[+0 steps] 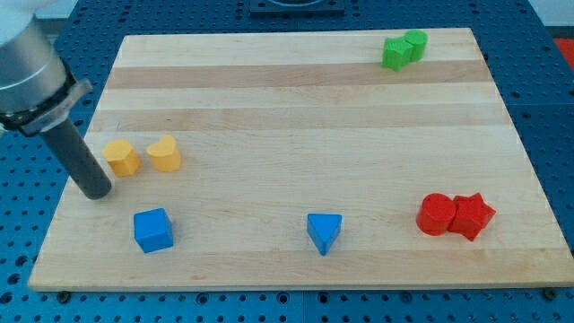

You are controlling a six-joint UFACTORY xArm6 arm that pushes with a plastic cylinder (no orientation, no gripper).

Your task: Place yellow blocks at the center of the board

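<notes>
- Tip stood on the board near its left edge in the view, bare rod only (no jaws to open or close, nothing held).
- Just to the tip's right and a little toward the view's top: first yellow block, near but apart from the tip, shape hard to make out.
- Just beyond that, further right of the tip: second yellow block, heart-like, close beside the first with a slim gap.
- Both yellow pieces lay between the tip and the board's middle, roughly in a row running rightward, so a push to the right looked the likely call (judged, not seen).
- Below and right of the tip: blue cube, off that line.
- Far right of the tip: blue triangle, red pair, green pair.
</notes>
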